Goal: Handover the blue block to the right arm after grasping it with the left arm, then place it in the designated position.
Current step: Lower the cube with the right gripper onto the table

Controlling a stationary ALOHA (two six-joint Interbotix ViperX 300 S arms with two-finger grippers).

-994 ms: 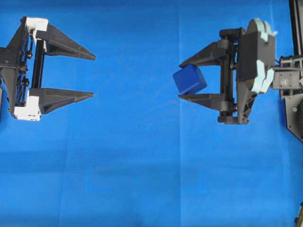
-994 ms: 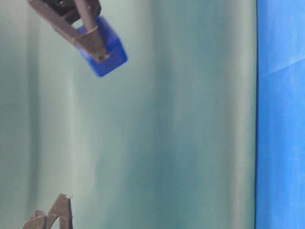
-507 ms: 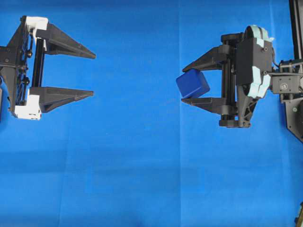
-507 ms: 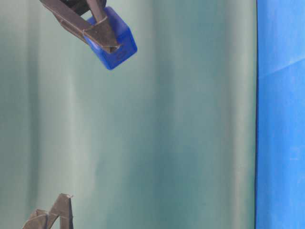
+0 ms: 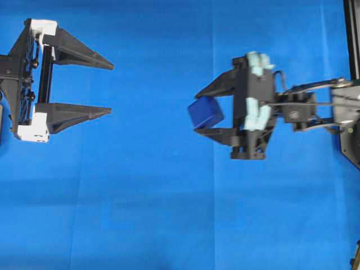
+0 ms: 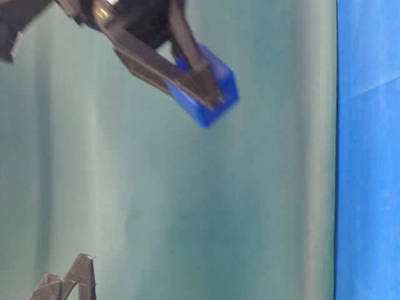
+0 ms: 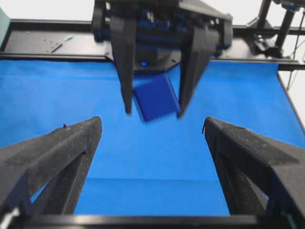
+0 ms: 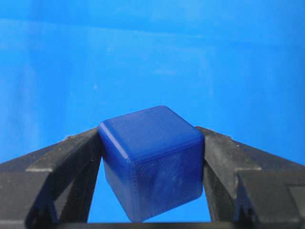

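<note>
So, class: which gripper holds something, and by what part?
The right gripper clamps the blue block by two opposite edges, between its fingertips. The left gripper is open and empty.

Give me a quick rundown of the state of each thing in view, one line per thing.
Blue block: held off the cloth, tilted, clamped between the right pincer's fingers.
Right pincer: shut on the blue block.
Left pincer: open wide, holding nothing, apart from the block.
Blue cloth: spread flat, faint creases.
</note>
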